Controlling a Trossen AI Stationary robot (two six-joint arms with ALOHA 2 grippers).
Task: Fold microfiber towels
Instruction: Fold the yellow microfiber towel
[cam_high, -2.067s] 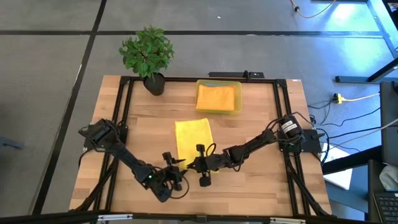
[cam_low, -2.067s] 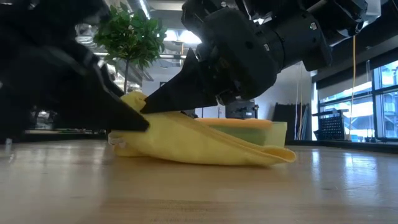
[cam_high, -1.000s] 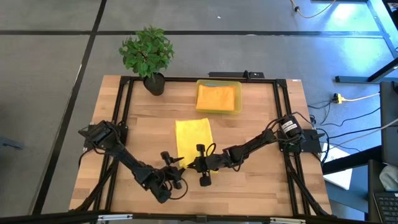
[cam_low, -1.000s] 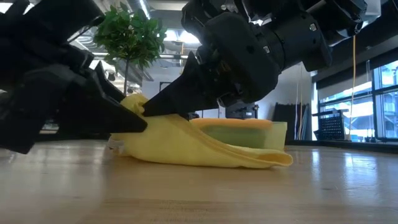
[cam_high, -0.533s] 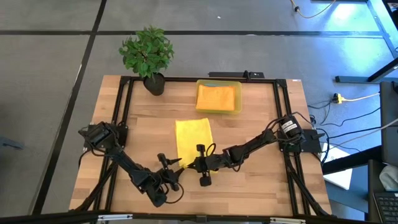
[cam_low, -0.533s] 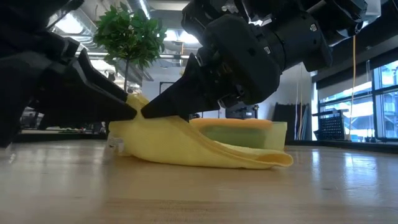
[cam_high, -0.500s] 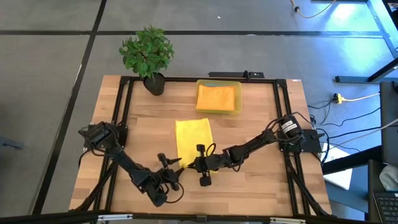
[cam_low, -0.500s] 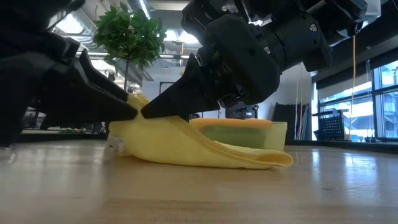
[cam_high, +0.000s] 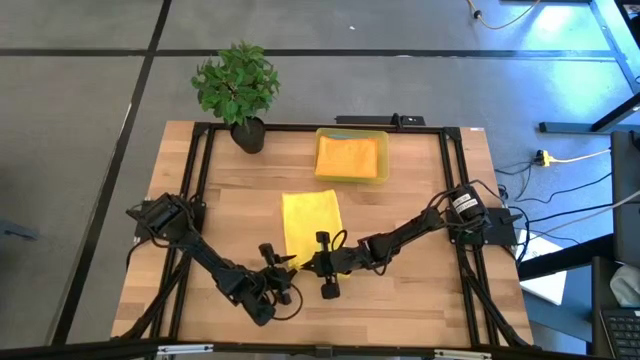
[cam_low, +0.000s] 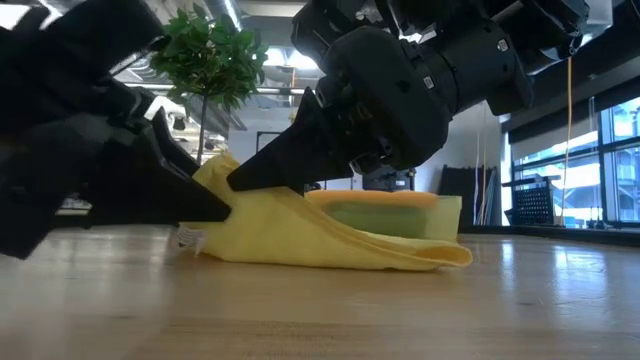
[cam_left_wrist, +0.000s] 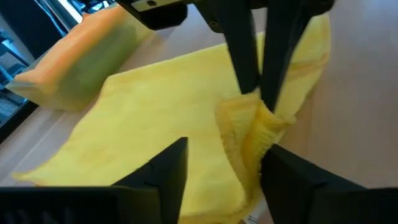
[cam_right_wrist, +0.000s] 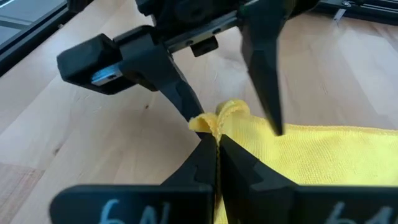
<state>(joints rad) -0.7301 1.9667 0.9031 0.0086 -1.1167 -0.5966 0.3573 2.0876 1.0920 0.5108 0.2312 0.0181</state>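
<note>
Right gripper fingers are clenched on the yellow towel's near corner, mid-table from above. Low down, we see cloth lifted. At the left wrist, the left gripper straddles the pinched fold, spread; we'd close squarely before pulling.

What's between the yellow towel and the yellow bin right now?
Only bare wooden table separates the yellow towel from the yellow bin, seen in the high view.
</note>
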